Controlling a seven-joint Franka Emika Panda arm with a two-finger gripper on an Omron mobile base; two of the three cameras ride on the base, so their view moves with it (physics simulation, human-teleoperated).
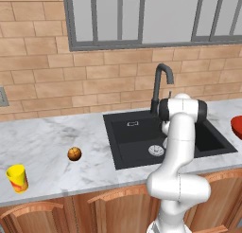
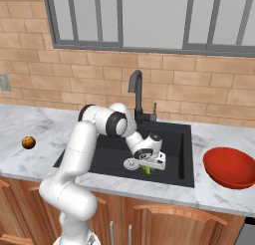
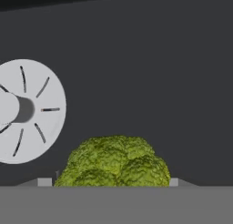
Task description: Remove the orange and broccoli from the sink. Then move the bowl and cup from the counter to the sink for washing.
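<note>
Down in the sink [image 2: 184, 154] we see the fingers [image 3: 108, 183] set either side of the broccoli [image 3: 113, 161] beside the drain [image 3: 27, 111], though whether they grip it we cannot tell.

Orange [image 1: 74, 154] alone on the marble bench [image 1: 42, 142] left of the black sink [image 1: 134, 137], yellow cup [image 1: 17, 178] near the front left edge, white arm reaching into the basin, red bowl [image 1: 237, 126] at far right
</note>
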